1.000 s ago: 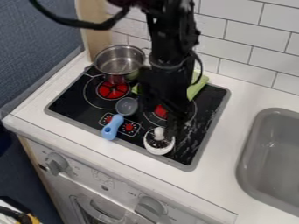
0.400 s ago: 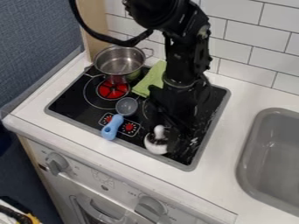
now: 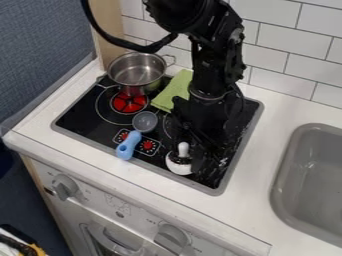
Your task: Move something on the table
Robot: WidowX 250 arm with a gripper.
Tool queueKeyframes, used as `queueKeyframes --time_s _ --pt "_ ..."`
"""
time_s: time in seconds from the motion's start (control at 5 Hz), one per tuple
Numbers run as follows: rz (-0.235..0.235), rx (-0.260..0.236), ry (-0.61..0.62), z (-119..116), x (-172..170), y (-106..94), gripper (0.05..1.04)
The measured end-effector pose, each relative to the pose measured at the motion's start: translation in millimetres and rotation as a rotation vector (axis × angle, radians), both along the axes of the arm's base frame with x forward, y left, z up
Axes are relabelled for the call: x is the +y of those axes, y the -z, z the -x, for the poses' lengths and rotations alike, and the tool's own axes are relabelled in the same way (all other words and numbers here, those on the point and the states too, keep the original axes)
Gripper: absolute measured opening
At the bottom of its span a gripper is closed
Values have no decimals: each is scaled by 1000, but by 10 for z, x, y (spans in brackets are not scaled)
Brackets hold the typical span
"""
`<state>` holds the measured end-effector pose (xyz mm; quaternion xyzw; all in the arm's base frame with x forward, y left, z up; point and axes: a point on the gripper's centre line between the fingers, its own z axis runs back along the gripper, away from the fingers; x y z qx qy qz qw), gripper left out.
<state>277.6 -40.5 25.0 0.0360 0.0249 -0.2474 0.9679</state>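
The task names only "something", so you can't be sure which thing is meant; the white bowl (image 3: 179,166) is nearest your claw (image 3: 201,159). It sits near the cooktop (image 3: 217,191)'s front edge, toward the front right corner, with a white knobbed piece (image 3: 183,148) upright in it. Your claw is low, just right of the bowl; you cannot tell whether it is open, closed or gripping. To the left, you have a blue-handled scoop (image 3: 128,147), its handle end at the front edge. The metal pot (image 3: 135,73) is by the back left corner, the green cloth (image 3: 175,92) just right of it. The sink (image 3: 308,185) is set into the tabletop (image 3: 267,210), right of the cooktop.
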Motion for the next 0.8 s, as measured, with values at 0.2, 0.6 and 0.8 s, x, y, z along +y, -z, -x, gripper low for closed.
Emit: queueKeyframes --time_s 0.2,0.6,0.8 --pt "18 -33 0 -23 -14 -123 637" --pt "70 -149 -47 -292 72 -519 636" --pt "52 -178 -71 -604 133 -575 636"
